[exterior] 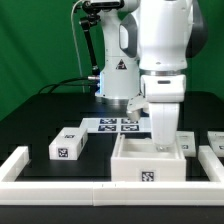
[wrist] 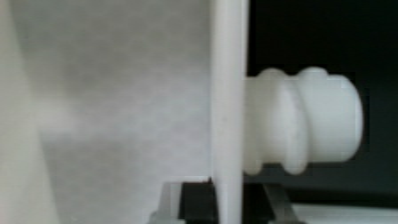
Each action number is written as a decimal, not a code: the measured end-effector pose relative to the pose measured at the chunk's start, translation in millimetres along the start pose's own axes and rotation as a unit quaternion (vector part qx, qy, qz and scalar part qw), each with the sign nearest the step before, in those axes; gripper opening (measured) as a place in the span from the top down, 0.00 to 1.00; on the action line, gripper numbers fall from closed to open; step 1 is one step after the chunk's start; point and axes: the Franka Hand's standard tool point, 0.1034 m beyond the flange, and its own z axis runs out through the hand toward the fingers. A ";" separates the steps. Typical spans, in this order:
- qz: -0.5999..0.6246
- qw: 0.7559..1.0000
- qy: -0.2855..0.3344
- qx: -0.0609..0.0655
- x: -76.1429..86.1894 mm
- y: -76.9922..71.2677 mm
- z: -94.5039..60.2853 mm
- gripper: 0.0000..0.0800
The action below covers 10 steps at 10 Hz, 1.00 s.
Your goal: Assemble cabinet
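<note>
My gripper (exterior: 161,106) is shut on the far wall of the open white cabinet shell (exterior: 140,165), which stands on the table. In the wrist view the wall's thin edge (wrist: 228,100) runs between my dark fingers (wrist: 189,203). A ribbed white round knob (wrist: 306,120) sticks out of the wall's side. A smaller white tagged block (exterior: 68,144) lies on the table to the exterior view's left of the shell. My gripper hides part of the shell's far wall.
The marker board (exterior: 116,124) lies behind the shell near the arm's base. More white tagged pieces (exterior: 212,146) lie at the exterior view's right. A long white rail (exterior: 50,184) edges the black table at the front and sides.
</note>
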 end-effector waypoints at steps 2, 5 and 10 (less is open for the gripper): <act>-0.020 1.000 0.003 -0.001 19.6 3.6 0.2 0.96; -0.027 1.000 -0.010 0.012 35.0 3.6 -0.1 0.96; -0.023 1.000 -0.010 0.013 33.5 3.3 0.6 0.62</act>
